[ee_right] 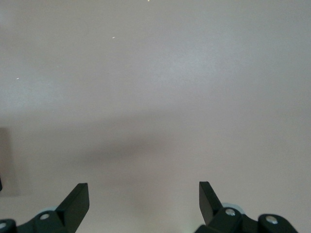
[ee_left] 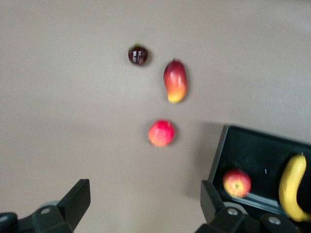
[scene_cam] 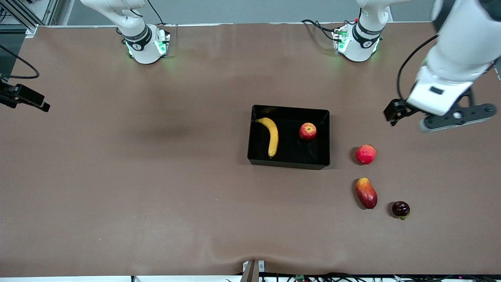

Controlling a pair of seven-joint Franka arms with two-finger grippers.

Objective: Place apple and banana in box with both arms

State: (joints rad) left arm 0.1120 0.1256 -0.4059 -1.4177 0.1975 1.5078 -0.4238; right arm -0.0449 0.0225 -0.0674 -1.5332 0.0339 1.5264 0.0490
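Left claw point(ee_left: 146, 204) spread wide, gripping nothing, up over bare surface point(scene_cam: 156, 196) at the left arm's end. Right claw point(ee_right: 144, 201) equally wide and empty, over plain surface at the right arm's end, probably that dark shape at the front view's edge. Broad open room around the box point(scene_cam: 289, 161). Banana point(scene_cam: 271, 135) and apple point(scene_cam: 307, 131) inside the box, apart, well clear of both claws.

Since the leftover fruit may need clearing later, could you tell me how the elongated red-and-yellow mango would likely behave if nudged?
The mango lies on its side on the bare table, so it would probably pivot or wobble rather than roll straight. Its glossy skin looks fairly slippery. The dark round fruit sits beside it and might get bumped.
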